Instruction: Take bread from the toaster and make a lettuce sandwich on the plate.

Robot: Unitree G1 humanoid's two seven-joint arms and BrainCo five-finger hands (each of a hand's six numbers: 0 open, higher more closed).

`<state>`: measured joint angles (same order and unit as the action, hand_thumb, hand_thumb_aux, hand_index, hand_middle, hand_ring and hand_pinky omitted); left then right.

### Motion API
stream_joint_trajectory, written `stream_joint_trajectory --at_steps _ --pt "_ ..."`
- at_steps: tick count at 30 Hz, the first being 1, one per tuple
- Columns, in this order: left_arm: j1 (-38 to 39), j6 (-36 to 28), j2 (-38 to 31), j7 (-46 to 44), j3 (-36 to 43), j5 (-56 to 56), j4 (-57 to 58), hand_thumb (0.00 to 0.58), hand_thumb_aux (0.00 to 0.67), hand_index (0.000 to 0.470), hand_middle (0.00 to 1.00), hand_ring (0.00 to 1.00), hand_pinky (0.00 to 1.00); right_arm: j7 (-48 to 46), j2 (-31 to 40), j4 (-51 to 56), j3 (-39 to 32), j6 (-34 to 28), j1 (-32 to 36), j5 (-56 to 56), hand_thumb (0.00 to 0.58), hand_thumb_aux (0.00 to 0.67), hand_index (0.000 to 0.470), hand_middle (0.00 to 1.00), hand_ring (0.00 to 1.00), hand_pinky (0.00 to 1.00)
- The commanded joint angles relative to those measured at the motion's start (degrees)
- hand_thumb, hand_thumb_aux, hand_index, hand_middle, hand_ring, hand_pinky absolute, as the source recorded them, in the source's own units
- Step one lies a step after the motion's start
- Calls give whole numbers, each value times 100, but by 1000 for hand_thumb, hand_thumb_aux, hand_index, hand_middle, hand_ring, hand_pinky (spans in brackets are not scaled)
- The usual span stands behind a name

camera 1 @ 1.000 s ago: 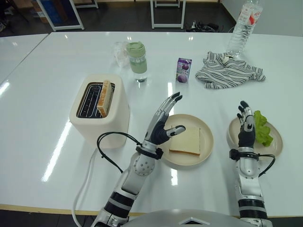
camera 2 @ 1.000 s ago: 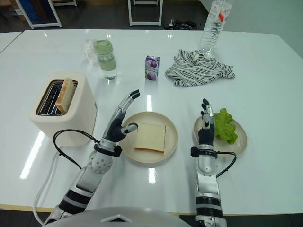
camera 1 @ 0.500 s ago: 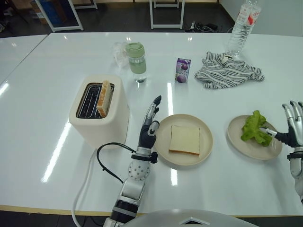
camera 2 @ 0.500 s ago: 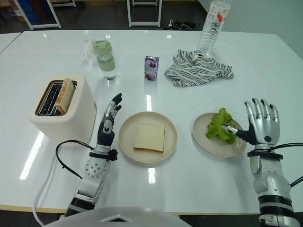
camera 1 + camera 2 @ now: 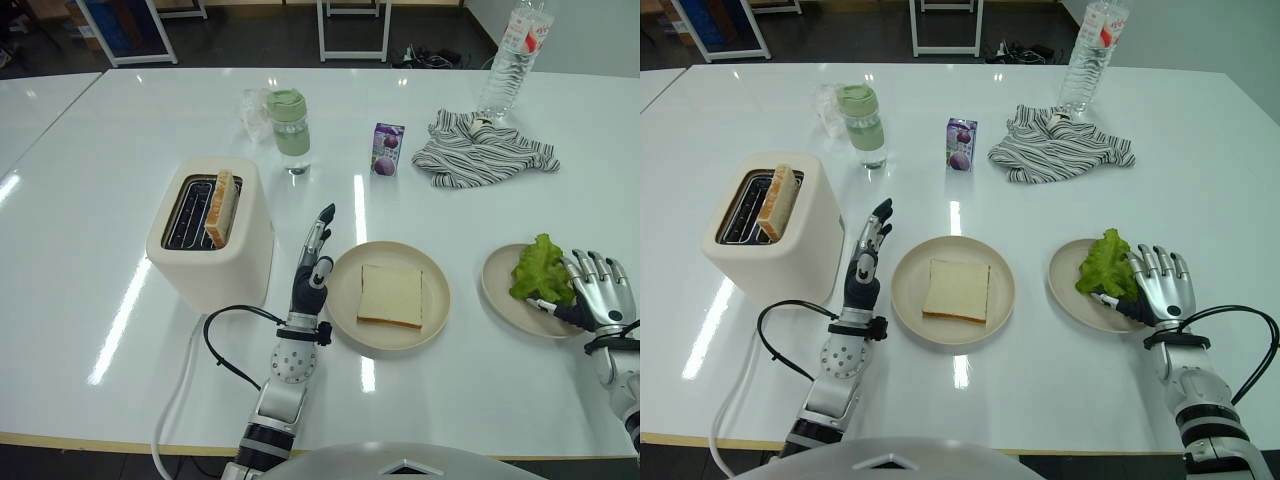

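A cream toaster (image 5: 215, 250) stands at the left with one toasted slice of bread (image 5: 222, 206) upright in its slot. A white bread slice (image 5: 391, 295) lies flat on the middle plate (image 5: 342, 305). My left hand (image 5: 312, 272) stands edge-on between toaster and plate, fingers straight, holding nothing. Green lettuce (image 5: 1108, 268) rests on the right plate (image 5: 1070, 290). My right hand (image 5: 1160, 288) sits at the lettuce's right side, fingers spread upward and thumb touching the leaf's lower edge, not closed on it.
At the back stand a green tumbler (image 5: 289, 122), a small purple carton (image 5: 387, 149), a striped cloth (image 5: 483, 147) and a water bottle (image 5: 510, 55). My left arm's black cord (image 5: 222, 345) loops beside my left forearm, and the toaster's white cord runs off the table's front edge.
My right hand has come in from the right and lower, now against the lettuce. A second ago it stood left of the lettuce. My left hand shifted a little left and straightened beside the plate.
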<state>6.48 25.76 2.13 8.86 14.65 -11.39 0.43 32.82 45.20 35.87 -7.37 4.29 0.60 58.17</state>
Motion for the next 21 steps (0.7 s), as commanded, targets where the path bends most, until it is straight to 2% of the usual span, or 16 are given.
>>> stream_joint_trajectory --at_steps 1,3,4,5,15,21 --pt "7 -1 21 -19 -18 -87 71 0 0 0 0 0 0 30 79 102 -145 4 31 -192 470 378 265 0 0 0" --pt "4 2 25 -21 -27 -97 83 0 0 0 0 0 0 53 117 72 -180 -14 27 -256 567 570 400 0 0 0" --pt "8 3 30 -20 -28 -104 87 0 0 0 0 0 0 57 127 69 -200 -21 32 -279 579 644 452 0 0 0" --pt "11 4 36 -21 -26 -111 88 0 0 0 0 0 0 60 134 67 -214 -26 34 -294 580 670 470 0 0 0" --pt "48 18 36 -43 -2 -162 99 0 0 0 0 0 0 301 149 -294 -119 99 -98 -645 580 670 470 0 0 0" --pt "41 65 48 -24 9 -189 204 0 0 0 0 0 0 306 167 -1380 432 487 -524 -1324 580 670 470 0 0 0"
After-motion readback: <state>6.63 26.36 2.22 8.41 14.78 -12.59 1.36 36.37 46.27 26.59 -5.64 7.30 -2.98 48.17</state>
